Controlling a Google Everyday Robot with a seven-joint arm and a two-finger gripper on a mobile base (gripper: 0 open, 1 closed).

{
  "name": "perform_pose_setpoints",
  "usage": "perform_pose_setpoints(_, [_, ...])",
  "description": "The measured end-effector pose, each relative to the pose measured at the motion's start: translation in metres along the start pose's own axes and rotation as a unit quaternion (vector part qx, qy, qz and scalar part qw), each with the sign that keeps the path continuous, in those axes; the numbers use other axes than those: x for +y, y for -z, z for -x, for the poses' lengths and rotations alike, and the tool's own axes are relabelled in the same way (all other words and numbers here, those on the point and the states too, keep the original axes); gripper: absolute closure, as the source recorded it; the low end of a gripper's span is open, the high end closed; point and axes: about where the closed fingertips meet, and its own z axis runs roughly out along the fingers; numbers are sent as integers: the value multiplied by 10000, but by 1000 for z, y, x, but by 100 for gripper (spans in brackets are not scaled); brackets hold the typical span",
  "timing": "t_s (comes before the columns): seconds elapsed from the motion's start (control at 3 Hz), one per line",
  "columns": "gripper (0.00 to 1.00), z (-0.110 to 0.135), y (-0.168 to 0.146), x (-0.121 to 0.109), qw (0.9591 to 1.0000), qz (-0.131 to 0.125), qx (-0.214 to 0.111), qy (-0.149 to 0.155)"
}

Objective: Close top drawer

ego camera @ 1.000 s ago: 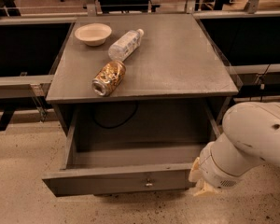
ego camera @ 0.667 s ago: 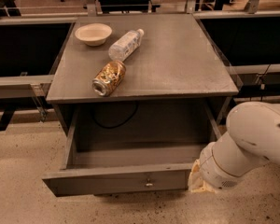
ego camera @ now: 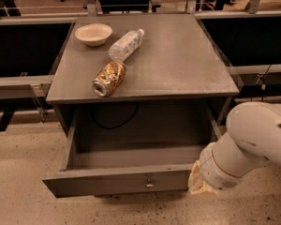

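At the right end of the drawer's front, we find the gripper, a pale yellowish tip showing from under the arm's bulky white wrist. The wrist covers most of it, so we cannot tell whether it is open or closed. It is touching or just beside the front panel's right edge, and we cannot say which. The top drawer stands pulled far out of the grey cabinet, its long front towards us with the small knob at the centre. We judge that the arm is set on the outer side of the front because a drawer shuts by a plain push inward and needs no hold on the knob. Pressing at one end rather than the middle may skew the drawer on its runners, so the push should run straight toward the cabinet's back. On top, well apart from the arm, are a bowl, a plastic bottle and a can. The last two lie on their sides and might roll if the drawer closes with a jolt.
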Motion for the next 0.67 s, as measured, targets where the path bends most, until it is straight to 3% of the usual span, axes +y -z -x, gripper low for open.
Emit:
perform_pose_setpoints(0.33, [100, -13, -14, -5, 9998, 58, -23, -200])
perform_pose_setpoints(0.67, [100, -30, -36, -7, 9987, -131, 86, -490])
